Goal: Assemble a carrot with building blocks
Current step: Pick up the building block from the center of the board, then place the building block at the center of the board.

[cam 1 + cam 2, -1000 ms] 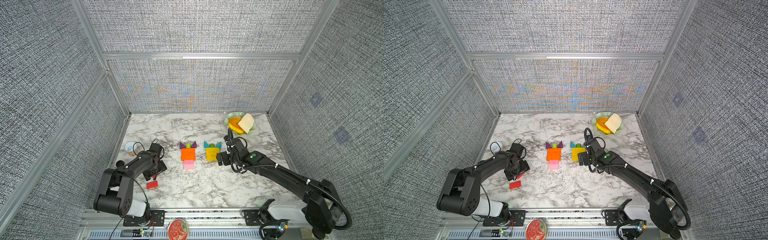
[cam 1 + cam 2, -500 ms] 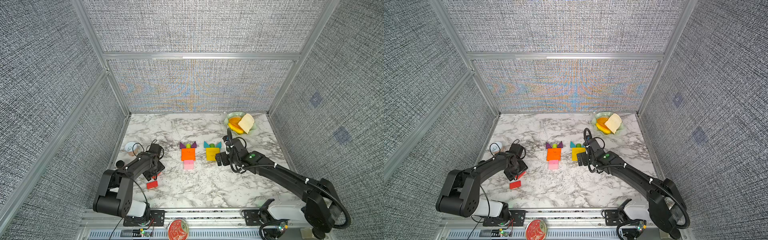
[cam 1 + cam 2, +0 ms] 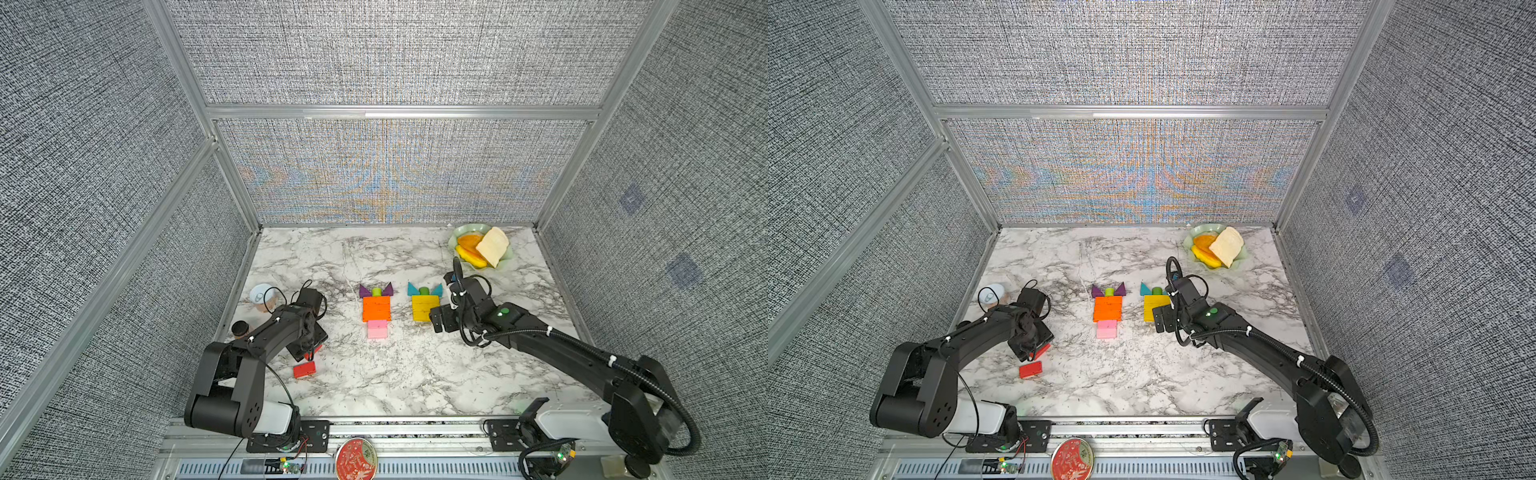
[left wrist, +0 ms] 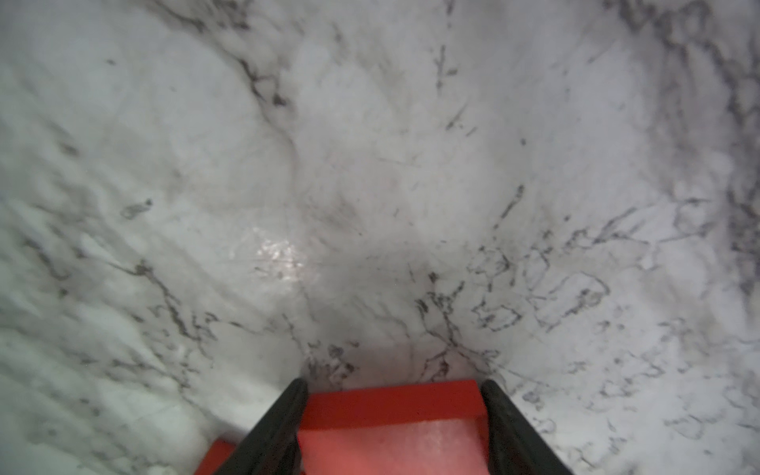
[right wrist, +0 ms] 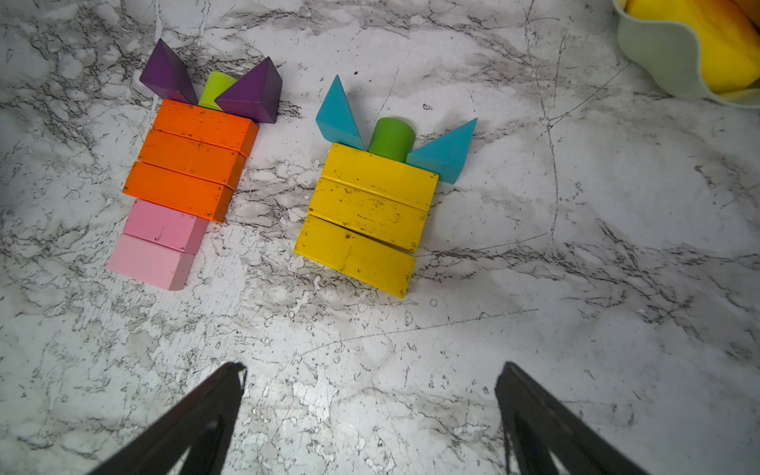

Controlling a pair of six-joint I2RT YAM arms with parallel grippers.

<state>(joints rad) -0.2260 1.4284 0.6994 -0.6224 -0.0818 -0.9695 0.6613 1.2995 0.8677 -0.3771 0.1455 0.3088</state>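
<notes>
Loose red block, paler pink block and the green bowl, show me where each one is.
loose red block (image 3: 304, 369), in a top view, centre of top face.
paler pink block (image 5: 146, 259), right wrist view, centre of top face.
green bowl (image 5: 658, 53), right wrist view, outer wall.

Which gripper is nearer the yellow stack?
Right. The right gripper is open close by the yellow stack; the left gripper is to the left of the orange stack, shut on a red block.

Glossy marble-look table, scuffed painted yellow bars
</notes>
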